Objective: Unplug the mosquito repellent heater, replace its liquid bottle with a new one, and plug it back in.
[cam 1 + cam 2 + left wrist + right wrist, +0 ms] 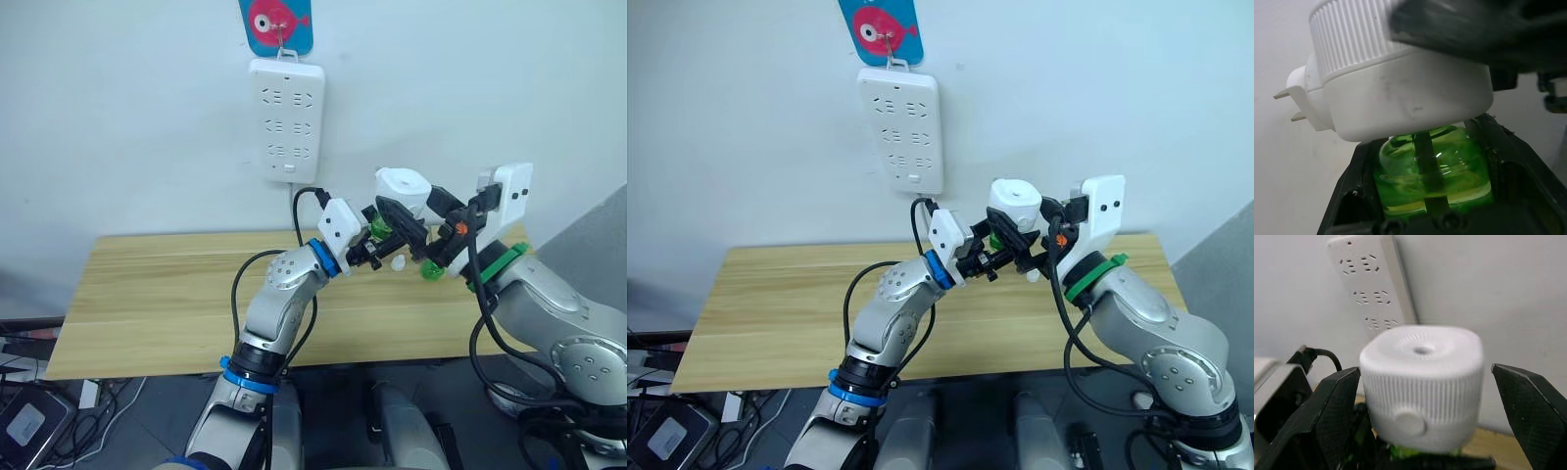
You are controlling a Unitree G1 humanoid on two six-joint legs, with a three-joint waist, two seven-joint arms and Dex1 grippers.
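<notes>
- The wall power strip (286, 119) hung on the wall with its sockets bare, well apart from both arms, so the unplugging looked already done and the bottle swap was the step in hand.
- The left gripper (986, 257) reached in from the left over the wooden table (157, 294); in its own wrist view its black fingers (1498, 161) were closed around the green liquid bottle (1432, 171), which sat beneath the heater's body, a dark wick running up through it.
- The mosquito repellent heater (1015, 203) was held up in the air between the two arms, above the table's far edge and below the strip, with its round vented top up and its two metal prongs (1290, 103) free in the air.
- The right gripper (1420, 431) came in from the right; its wide black fingers (1327, 406) stood on either side of the ribbed white body. One looked to touch it while the other stood off, so I cannot tell whether it truly gripped the unit or merely bracketed it.
- Judged from this, the next move called for one gripper to hold the heater steady while the other let go of the bottle and drew away.
- A second green item (431, 268) and a small white piece (399, 262) lay near the right arm; possibly the other bottle and a cap, but I cannot tell.
</notes>
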